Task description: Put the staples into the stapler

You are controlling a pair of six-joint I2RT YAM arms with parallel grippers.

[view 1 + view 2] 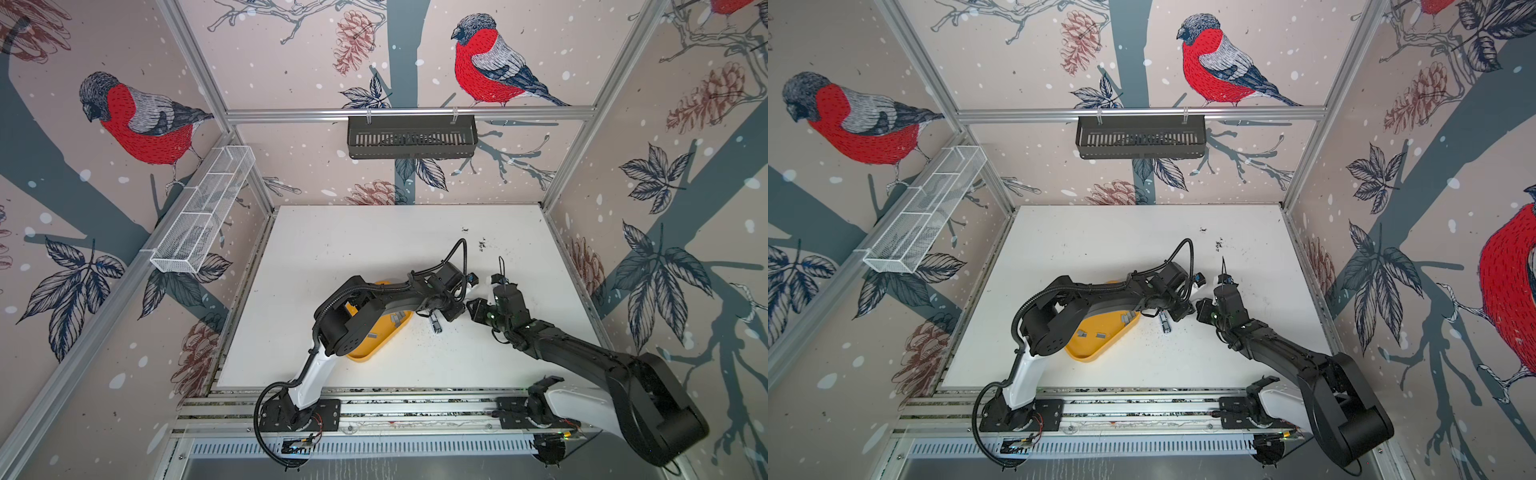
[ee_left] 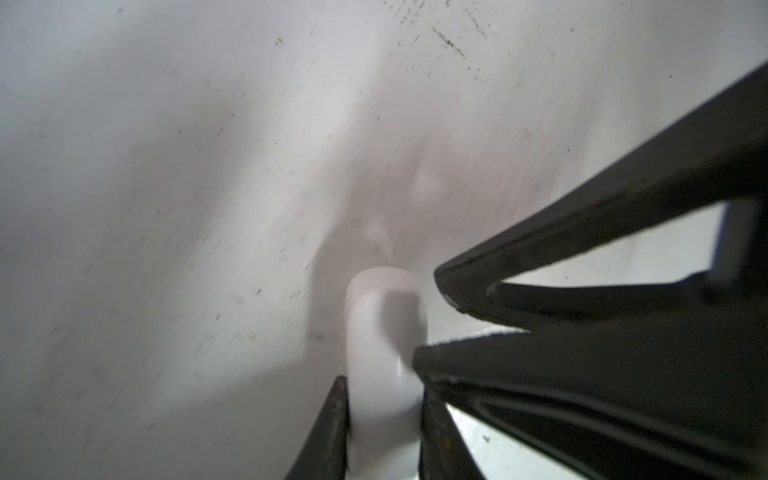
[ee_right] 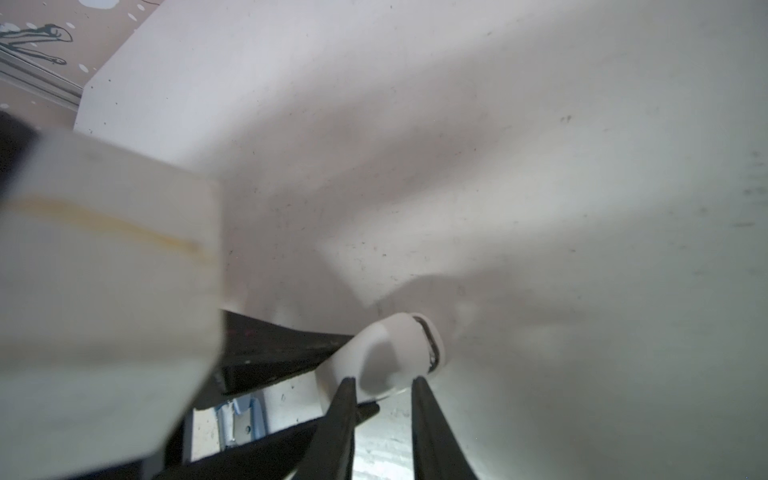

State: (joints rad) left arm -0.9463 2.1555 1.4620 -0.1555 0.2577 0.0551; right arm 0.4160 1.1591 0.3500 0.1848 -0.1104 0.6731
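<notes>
A white stapler [image 2: 384, 324] is clamped at its rounded end by my left gripper [image 2: 382, 382]. My right gripper [image 3: 382, 380] flanks the stapler's [image 3: 386, 353] other end with its jaws slightly apart; whether they press on it I cannot tell. In both top views the two grippers meet right of the table's middle, left gripper [image 1: 457, 309] and right gripper [image 1: 473, 309], and hide the stapler. Several grey staples [image 1: 372, 335] [image 1: 1081, 332] lie in a yellow tray [image 1: 361, 357] [image 1: 1084, 356] under the left arm.
A small silver-blue metal piece [image 1: 435, 325] [image 3: 245, 419] lies on the table between the tray and the grippers. Dark specks [image 1: 482, 243] dot the far table. A black basket [image 1: 411, 137] hangs on the back rail. A white wire basket [image 1: 203, 208] hangs on the left wall.
</notes>
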